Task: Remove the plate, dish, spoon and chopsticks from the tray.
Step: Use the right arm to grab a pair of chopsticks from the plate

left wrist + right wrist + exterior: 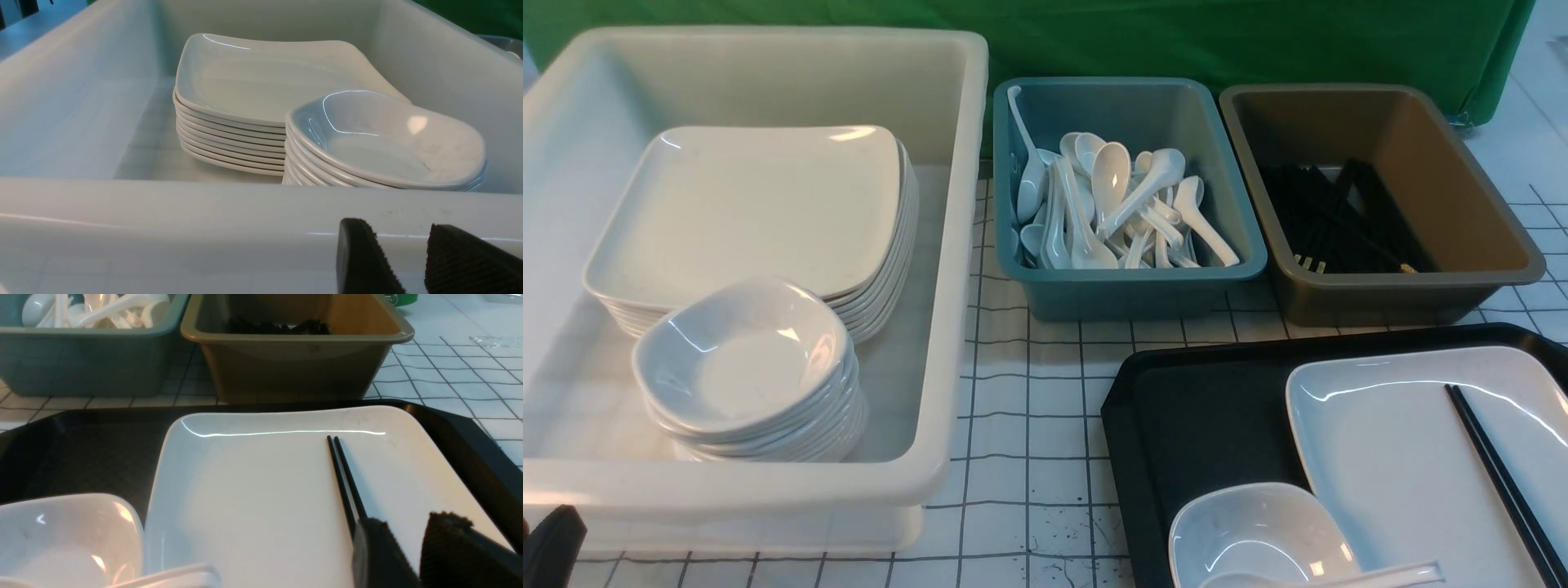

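Chopsticks (1500, 478) paired on the plate (1388, 457), pointing at the tray (1201, 408)'s far edge; left fingers (363, 257), right fingers (380, 555) narrowly parted, empty.

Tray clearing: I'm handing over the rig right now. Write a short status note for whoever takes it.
Left hand: open, empty, at the white tub's near wall.
Right hand: open, empty, over the chopsticks' near end.
On the tray: plate with the chopsticks lying on it; dish beside it, spoon at the dish.
Done: nothing cleared.
To do: all four items.
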Controlling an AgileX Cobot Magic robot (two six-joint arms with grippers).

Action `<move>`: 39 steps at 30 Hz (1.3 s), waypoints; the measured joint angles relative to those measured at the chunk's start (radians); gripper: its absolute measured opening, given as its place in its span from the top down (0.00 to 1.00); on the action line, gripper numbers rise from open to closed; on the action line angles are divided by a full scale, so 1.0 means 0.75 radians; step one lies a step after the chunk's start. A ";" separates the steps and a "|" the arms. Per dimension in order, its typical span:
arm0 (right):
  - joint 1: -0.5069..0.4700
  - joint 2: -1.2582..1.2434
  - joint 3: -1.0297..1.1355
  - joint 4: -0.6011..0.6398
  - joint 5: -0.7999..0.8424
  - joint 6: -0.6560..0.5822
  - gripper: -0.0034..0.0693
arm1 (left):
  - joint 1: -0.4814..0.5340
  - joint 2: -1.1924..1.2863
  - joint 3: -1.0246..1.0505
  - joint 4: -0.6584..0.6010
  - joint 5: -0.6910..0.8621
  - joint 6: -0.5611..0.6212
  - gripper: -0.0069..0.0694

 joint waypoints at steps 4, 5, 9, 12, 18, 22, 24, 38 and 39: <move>0.000 0.000 0.000 0.000 0.000 0.000 0.62 | 0.000 0.000 0.000 0.000 0.000 0.000 0.59; 0.000 0.000 0.000 0.000 0.000 0.000 0.62 | 0.000 0.000 0.000 0.000 0.000 0.000 0.59; 0.000 0.000 0.000 0.000 0.000 0.000 0.62 | 0.000 0.000 0.000 0.000 0.000 0.000 0.59; 0.000 0.000 0.000 0.000 0.000 0.000 0.62 | 0.000 0.000 0.000 0.000 0.000 0.000 0.59; 0.000 0.000 0.000 0.000 0.000 0.000 0.62 | 0.000 0.000 0.000 0.000 0.000 0.000 0.59; 0.000 0.000 0.000 0.000 0.000 0.000 0.62 | 0.000 0.000 0.000 0.000 0.000 0.000 0.59; 0.000 0.000 0.000 0.000 0.000 0.000 0.62 | 0.000 0.000 0.000 0.000 0.000 0.000 0.59; 0.000 0.000 0.000 -0.021 -0.005 -0.030 0.62 | 0.000 0.000 0.000 0.000 0.000 0.000 0.59; 0.000 0.000 0.000 -0.021 -0.007 -0.030 0.62 | 0.000 0.000 0.000 0.000 0.000 0.000 0.59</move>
